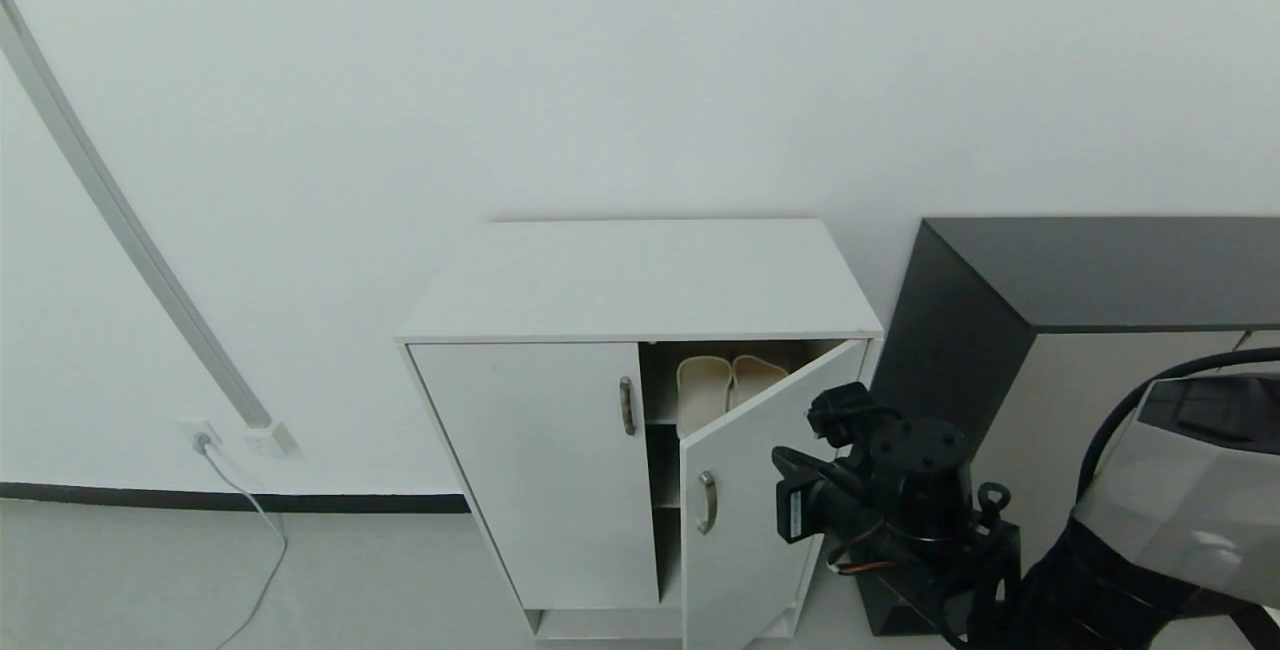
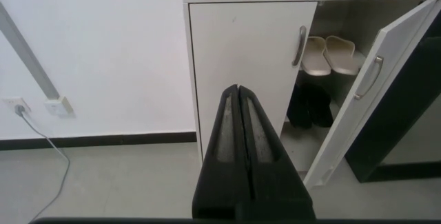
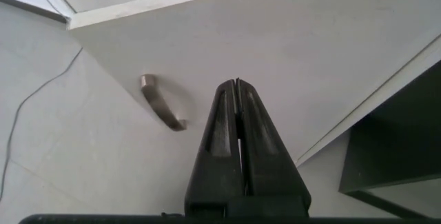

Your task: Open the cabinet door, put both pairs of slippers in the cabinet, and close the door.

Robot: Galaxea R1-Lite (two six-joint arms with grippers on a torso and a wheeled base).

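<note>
Two pairs of slippers sit inside the white cabinet [image 1: 640, 280] as the job appears to reach its last step, shutting the door [image 1: 760, 490]. The beige pair [image 1: 728, 380] lies side by side on the upper shelf, and the dark pair [image 2: 310, 107] rests on a shelf below it. The door on the robot's right stands roughly half open, its curved metal handle [image 1: 707, 502] facing outward, while the other door [image 1: 540, 470] is shut. The right end effector [image 3: 238, 86], fingers pressed together and holding nothing, is close to the open door's outer face, just beside the handle. Whether its tips touch the panel cannot be told. The left end effector [image 2: 238, 89], also closed and empty, hangs well back from the cabinet, facing the shut door. The next move likely calls for a steady push on the outer face near the handle edge, far from the hinge. It would need to follow the door's arc so the tips do not slide off, until the door sits flush with its neighbour. Both pairs look set far enough in that they should not block the door.
</note>
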